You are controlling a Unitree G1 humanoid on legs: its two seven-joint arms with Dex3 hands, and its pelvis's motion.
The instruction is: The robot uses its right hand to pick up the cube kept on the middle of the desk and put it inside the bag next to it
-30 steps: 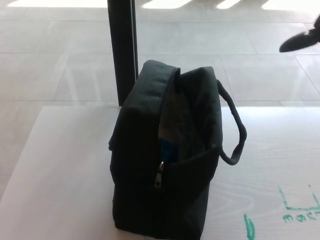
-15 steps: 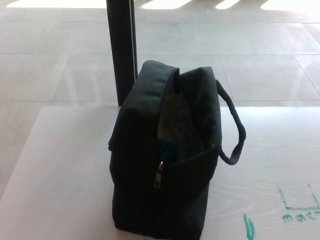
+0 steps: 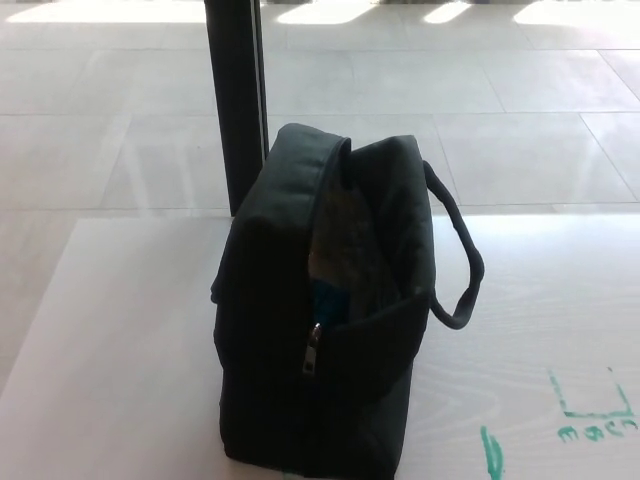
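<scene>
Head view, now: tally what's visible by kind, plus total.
Black bag, zip open, standing on the desk: 1
Blue-teal item showing inside the bag opening, likely the cube: 1
Dark post behind the desk: 1
Green marker marks on the desk: 1 group
Robot hands in view: 0
Total: 4, not counting the desk.

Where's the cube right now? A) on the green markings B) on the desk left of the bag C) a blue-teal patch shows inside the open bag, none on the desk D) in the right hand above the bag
C: a blue-teal patch, likely the cube, shows inside the open bag, just above the zipper pull; the desk around it shows no cube, and neither hand is in view.
</scene>
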